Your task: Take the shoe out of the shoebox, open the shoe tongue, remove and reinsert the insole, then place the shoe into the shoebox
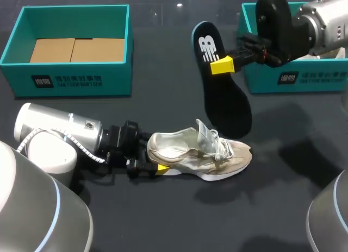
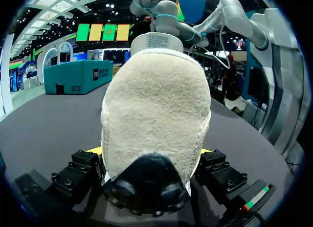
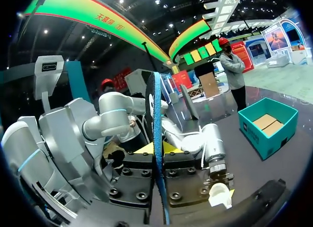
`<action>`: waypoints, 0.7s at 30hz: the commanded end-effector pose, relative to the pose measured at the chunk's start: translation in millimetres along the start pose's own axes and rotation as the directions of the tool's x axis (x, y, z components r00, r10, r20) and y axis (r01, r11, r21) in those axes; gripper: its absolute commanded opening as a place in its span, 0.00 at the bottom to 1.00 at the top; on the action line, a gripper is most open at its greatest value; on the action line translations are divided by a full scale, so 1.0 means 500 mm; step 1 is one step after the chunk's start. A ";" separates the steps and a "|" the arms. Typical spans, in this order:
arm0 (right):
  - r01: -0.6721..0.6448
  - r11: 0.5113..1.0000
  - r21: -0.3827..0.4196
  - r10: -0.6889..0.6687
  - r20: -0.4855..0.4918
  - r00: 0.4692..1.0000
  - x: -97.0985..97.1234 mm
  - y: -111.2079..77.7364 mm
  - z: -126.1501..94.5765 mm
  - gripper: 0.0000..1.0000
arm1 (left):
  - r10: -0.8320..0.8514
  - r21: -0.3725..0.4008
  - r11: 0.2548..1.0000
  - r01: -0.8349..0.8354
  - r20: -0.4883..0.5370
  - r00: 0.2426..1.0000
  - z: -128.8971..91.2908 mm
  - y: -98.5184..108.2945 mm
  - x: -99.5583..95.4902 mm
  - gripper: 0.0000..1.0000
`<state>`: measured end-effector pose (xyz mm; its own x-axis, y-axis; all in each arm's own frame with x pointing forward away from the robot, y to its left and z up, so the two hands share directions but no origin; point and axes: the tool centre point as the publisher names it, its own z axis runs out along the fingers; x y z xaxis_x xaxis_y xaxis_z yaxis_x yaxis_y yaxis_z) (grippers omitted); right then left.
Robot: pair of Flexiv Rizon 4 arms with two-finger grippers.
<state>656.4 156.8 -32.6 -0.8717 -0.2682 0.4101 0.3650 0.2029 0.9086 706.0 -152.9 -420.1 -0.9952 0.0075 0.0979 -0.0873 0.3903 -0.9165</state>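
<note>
On the surface (image 1: 163,219), about the middle, I see the shoe (image 1: 201,151) resting on its sole, toe toward my right. My left fingers (image 1: 161,167) are clamped on its heel from both sides. My right fingers (image 1: 221,65) pinch the insole (image 1: 225,100), held tilted above the shoe, beside the right box (image 1: 296,81). The left box (image 1: 65,78), with cardboard (image 1: 76,50) inside, stands well apart.

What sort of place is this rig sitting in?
Probably a tabletop robot shoe-handling station: dark table, open teal shoeboxes, a sneaker held by the left gripper, an insole in the right gripper.
</note>
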 end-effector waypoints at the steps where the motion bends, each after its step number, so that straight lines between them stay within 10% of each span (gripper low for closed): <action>1: -0.057 0.995 -0.077 0.073 0.223 0.972 0.045 -0.009 -0.025 0.00 | 0.000 -0.004 1.000 0.000 0.000 1.000 0.002 0.003 -0.002 0.00; 21: -0.066 0.991 -0.118 0.105 0.355 0.929 0.092 -0.019 -0.062 0.00 | 0.000 -0.004 1.000 0.000 0.000 1.000 0.002 0.003 -0.002 0.00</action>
<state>637.0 126.5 -21.1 -0.8869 -0.0195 0.4616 0.4567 0.1141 0.8823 706.1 -152.9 -420.2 -0.9952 0.0074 0.0979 -0.0873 0.3904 -0.9165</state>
